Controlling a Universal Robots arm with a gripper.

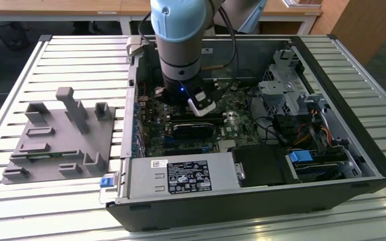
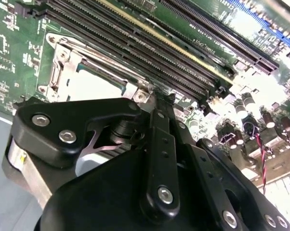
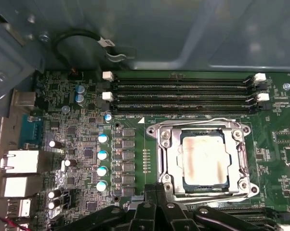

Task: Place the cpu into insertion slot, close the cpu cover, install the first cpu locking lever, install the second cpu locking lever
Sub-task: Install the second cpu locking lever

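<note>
in the exterior view, a grey holder block (image 1: 59,138) sits on the slatted desk (image 1: 18,90), well apart from the end effector on the exterior view's left. right of it lies the open computer case (image 1: 354,165), and the arm (image 1: 179,45) reaches down into it over the green board (image 1: 236,128), with the end effector (image 1: 201,108) low above the board's middle. in the first wrist view, silver ports (image 3: 17,163) line the board's edge far from the end effector, then blue-topped capacitors (image 3: 102,154) stand in a row nearer to it, and four long black memory slots (image 3: 183,94) run across beyond the socket. the insertion slot (image 3: 171,144) lies just ahead of the end effector (image 3: 157,195), with the cpu (image 3: 204,159) seated flat in it and the cpu cover (image 3: 239,147) lying down around the chip. the black fingers (image 3: 150,207) meet at the socket's near edge, pressed together with nothing between them. in the second wrist view the clenched end effector (image 2: 154,103) touches down at a corner of the socket frame (image 2: 63,67).
</note>
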